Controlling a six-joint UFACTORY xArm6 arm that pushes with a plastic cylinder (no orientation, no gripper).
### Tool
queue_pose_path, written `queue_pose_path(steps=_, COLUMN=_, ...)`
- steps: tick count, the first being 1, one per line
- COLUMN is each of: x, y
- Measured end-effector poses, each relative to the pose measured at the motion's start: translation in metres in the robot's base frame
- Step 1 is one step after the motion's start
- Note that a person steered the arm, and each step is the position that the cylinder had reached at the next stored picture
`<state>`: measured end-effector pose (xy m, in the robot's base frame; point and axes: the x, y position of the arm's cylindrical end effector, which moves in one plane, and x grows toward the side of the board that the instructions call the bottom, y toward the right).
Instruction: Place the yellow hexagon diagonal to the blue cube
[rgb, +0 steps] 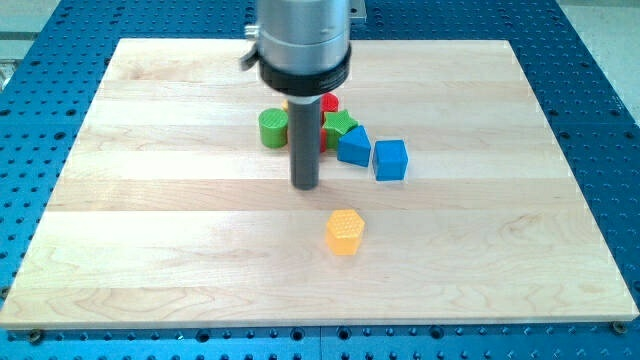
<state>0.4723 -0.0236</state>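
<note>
The yellow hexagon (345, 231) lies alone on the wooden board, below the middle of the view. The blue cube (390, 159) sits above it and to its right. My tip (305, 186) rests on the board above and to the left of the yellow hexagon, apart from it, and to the left of the blue cube. The rod rises from the tip and hides part of the block cluster behind it.
A cluster lies left of the blue cube: a second blue block (353, 146), a green cylinder (273, 128), a green block (339, 124) and a red block (329, 102). The board (150, 220) lies on a blue perforated table (600, 120).
</note>
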Motion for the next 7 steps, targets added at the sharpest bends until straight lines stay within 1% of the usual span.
queue_pose_path(steps=1, x=0.044, y=0.0)
queue_pose_path(steps=2, x=0.075, y=0.025)
queue_pose_path(steps=3, x=0.092, y=0.061)
queue_pose_path(steps=4, x=0.095, y=0.098)
queue_pose_path(steps=5, x=0.075, y=0.074)
queue_pose_path(steps=6, x=0.066, y=0.11)
queue_pose_path(steps=7, x=0.065, y=0.162)
